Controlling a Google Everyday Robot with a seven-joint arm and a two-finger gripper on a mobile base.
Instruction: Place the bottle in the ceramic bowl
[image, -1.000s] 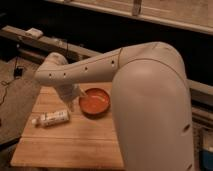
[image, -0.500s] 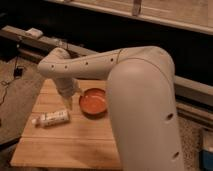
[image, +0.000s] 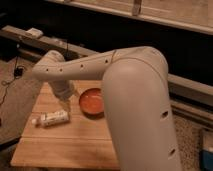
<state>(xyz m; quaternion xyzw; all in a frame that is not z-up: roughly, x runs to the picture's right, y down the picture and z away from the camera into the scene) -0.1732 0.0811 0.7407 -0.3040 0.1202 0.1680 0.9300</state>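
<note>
Spotted the bottle (image: 52, 118) lying flat on the bench (image: 65, 147), cap end seemingly pointing left, just left of the ceramic bowl (image: 92, 101) and clear of it. Found the bowl sitting upright with nothing inside. Picked out the arm (image: 85, 67) arched in from the right and bent down at the wrist, putting the jaws high over the bench, above the bottle's right end and beside the bowl's left rim. Could not tell how wide the jaws stood; saw no hold on the bottle, though. Judged the bottle light, stiff, smooth-sided and prone to rolling on that wood. Reckoned on a pinch across the middle of the barrel, square to its length, away from the cap. Expected a slippery skin, so favoured a firm, centred squeeze. Rated the bowl hard, glossy and chippable, calling for a gentle lowering, not a drop.
</note>
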